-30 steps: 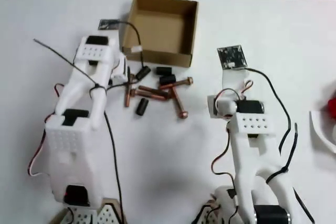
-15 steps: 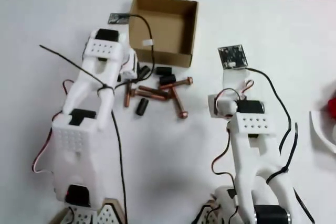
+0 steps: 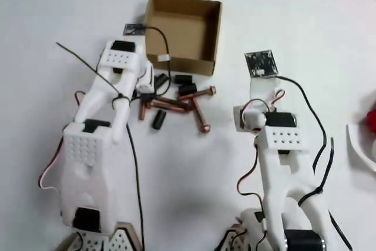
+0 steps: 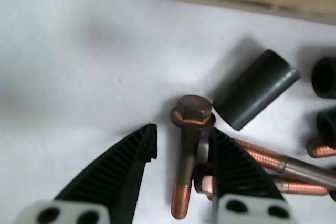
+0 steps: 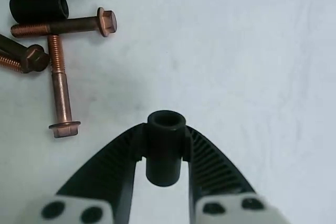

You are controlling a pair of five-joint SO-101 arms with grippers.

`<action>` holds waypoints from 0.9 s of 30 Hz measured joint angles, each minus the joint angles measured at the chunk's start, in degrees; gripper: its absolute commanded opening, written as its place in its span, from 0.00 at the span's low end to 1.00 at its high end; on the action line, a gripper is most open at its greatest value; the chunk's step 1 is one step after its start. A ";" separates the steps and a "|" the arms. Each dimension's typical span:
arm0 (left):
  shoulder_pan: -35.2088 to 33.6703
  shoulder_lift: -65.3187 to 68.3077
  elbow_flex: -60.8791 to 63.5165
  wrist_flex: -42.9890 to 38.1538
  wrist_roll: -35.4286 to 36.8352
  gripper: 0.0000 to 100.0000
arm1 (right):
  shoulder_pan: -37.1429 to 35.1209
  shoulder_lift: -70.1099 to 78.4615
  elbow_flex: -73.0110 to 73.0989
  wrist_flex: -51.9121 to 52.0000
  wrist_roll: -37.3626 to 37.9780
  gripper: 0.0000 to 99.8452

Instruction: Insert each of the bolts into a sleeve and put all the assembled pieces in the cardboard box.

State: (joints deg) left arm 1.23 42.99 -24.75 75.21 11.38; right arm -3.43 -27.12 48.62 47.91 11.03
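On the flat white table (image 3: 194,186) we see a heap of copper-coloured metal bolts (image 3: 175,103). They have six-sided heads and ridged ends. Short black tube sleeves (image 3: 159,119) are mixed in with them. The heap lies just in front of the brown cardboard box (image 3: 179,63), which is square and open on top.

The left gripper (image 4: 181,139) has black ridged fingers (image 4: 123,169), and they are apart. One copper bolt (image 4: 192,113) lies on the table between them, with its head toward the box. We cannot tell if the fingers touch it. It is crowded there. A smooth black sleeve (image 4: 255,90) lies tilted just beside the bolt's head, and two more bolts (image 4: 283,167) lie by one finger.

The right gripper (image 5: 165,141) is clamped on a round black sleeve (image 5: 166,123), and we can see its open hole. It sits over bare table, apart from the heap.

A thin black wire (image 3: 157,29) bends over the box's corner. It has a small white tag (image 3: 163,57), too small to read. A little dark circuit board (image 3: 260,63) sits on the right arm (image 3: 282,145). A red thing (image 3: 371,120) and a curved white rim (image 3: 359,145) are at the table's right side.
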 measured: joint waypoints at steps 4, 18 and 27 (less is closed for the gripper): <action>-0.09 0.26 0.00 -1.05 -3.08 0.19 | 0.00 0.00 0.00 0.00 0.00 0.02; 1.05 0.35 -0.09 -1.14 -3.34 0.03 | 0.00 0.00 0.00 0.00 0.00 0.02; 1.05 0.35 -0.09 -0.70 -3.34 0.03 | 0.00 0.00 0.00 0.00 0.00 0.02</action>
State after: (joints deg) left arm 2.29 43.34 -24.84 74.51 8.04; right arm -3.43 -27.12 48.62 47.91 11.03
